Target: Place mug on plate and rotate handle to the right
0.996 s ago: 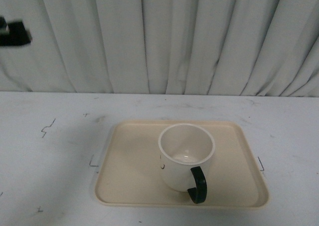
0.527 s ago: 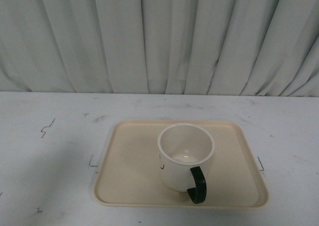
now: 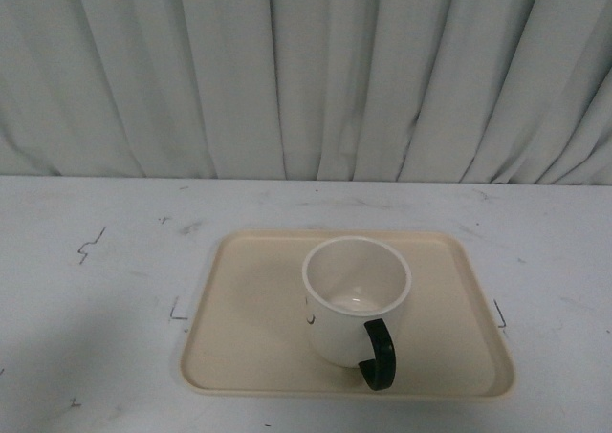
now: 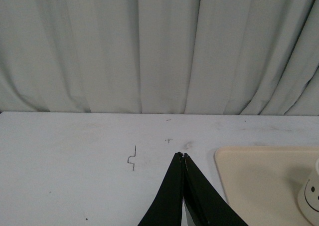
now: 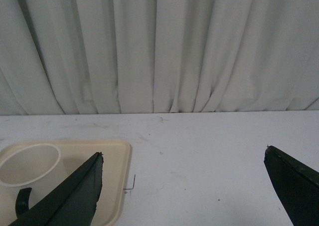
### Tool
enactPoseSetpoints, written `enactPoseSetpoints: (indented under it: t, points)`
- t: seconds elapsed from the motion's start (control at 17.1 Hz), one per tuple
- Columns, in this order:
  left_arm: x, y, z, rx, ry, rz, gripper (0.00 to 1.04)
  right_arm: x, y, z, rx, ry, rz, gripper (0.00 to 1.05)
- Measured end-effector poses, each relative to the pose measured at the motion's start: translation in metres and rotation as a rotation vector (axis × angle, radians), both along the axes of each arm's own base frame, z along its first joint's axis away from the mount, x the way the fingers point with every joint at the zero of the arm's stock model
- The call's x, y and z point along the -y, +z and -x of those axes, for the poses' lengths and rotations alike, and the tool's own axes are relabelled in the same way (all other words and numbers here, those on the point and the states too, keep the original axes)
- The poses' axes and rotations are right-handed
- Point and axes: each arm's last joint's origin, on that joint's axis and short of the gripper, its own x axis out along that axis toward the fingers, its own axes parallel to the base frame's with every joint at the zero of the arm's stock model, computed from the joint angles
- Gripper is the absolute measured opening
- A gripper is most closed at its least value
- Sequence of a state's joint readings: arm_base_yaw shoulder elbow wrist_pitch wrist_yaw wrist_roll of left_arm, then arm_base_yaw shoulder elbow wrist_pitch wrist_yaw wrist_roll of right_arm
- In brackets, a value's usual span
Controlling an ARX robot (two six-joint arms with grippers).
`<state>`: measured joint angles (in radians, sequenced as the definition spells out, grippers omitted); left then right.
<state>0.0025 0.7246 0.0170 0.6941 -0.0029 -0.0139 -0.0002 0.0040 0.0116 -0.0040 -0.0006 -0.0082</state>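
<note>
A wide white mug (image 3: pixel 356 294) stands upright on a beige rectangular plate (image 3: pixel 239 347), roughly at the plate's middle and toward its near edge. The mug's black loop handle (image 3: pixel 379 355) points toward the robot and slightly to its right, ending just beside the plate's near rim. The mug's open mouth faces up (a few black strokes of a printed face peek out on its left side). The plate lies flat on a pale grey bench (image 3: pixel 86 299) scuffed with small dark marks, and a pleated white curtain (image 3: pixel 287 70) hangs behind. In the left wrist view the left pincer (image 4: pixel 183 156) is closed, its two dark tips meeting with nothing between them, above the bench beside the plate and apart from the mug. In the right wrist view the right pincer (image 5: pixel 182 161) is spread wide and grips nothing, with the mug off to one side of it.
</note>
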Motion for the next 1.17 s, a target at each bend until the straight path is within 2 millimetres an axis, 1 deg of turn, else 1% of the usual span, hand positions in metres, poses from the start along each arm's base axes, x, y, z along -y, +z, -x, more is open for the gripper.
enactPoseSetpoints:
  t: [0.59, 1.17]
  points:
    - [0.000, 0.006, 0.024, 0.022, -0.001, 0.000, 0.02, 0.000, 0.000, 0.000, 0.000, 0.000, 0.000, 0.98]
    - [0.000, 0.006, 0.035, 0.023, -0.001, 0.000, 0.02, 0.000, 0.000, 0.000, 0.000, 0.000, 0.000, 0.98]
